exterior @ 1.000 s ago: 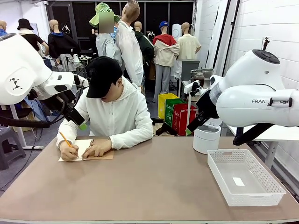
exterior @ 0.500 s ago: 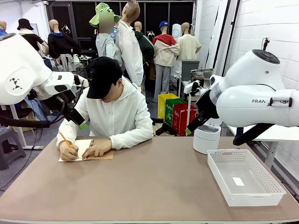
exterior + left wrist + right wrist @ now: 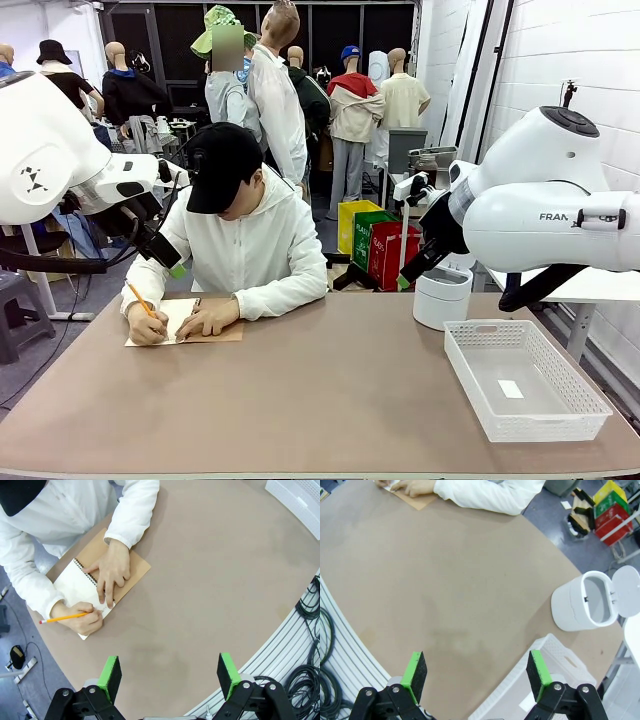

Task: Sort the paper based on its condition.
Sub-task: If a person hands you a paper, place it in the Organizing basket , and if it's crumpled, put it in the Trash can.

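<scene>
Loose paper is in the basket. At the far left of the table a person writes with an orange pencil on the white page of a spiral notebook with a brown cover. The other hand presses on the notebook. My left gripper hangs open high above the table's left side, with nothing between its fingers. My right gripper is raised over the right side, open and empty.
A white mesh basket stands at the near right, with a small white slip on its floor. Behind it sits a white bin with its lid flipped open. Bare tabletop stretches between the notebook and the basket.
</scene>
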`<state>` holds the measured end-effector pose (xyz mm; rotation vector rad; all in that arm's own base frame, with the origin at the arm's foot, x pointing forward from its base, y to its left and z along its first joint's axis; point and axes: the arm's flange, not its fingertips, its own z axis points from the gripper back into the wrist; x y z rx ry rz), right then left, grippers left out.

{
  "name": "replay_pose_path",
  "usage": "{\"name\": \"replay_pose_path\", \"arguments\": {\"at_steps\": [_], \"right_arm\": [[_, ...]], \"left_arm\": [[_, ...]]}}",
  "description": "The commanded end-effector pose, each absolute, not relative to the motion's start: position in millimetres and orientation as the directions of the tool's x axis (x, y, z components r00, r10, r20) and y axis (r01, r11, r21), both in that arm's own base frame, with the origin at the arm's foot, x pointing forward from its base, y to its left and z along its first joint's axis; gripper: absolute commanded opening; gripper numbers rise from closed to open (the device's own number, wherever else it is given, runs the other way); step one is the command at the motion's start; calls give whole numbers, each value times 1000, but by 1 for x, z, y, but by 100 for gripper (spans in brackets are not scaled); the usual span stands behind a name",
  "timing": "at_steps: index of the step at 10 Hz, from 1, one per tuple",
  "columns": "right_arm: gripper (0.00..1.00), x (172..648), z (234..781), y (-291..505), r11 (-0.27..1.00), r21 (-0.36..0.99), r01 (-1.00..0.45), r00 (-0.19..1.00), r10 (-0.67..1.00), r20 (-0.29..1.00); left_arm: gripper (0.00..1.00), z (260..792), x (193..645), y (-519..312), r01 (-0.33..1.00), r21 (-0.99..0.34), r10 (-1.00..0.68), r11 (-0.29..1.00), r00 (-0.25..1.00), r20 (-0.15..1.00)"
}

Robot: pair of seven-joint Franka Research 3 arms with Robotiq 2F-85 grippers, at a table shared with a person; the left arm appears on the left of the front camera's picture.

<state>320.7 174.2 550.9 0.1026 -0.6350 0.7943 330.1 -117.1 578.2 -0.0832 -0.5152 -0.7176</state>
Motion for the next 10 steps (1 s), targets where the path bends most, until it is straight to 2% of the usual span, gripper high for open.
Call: {"name": "replay_pose_path", "arguments": {"at_steps": [1,10], "right_arm": [[100,321,551,174,705,-142,-695,526,633,568],[100,321,551,174,705,-142,-695,526,633,568]], "left_arm": [[100,579,329,-117,660,89,-612,746,627,483],[100,579,329,-117,660,89,-612,746,627,483]]}}
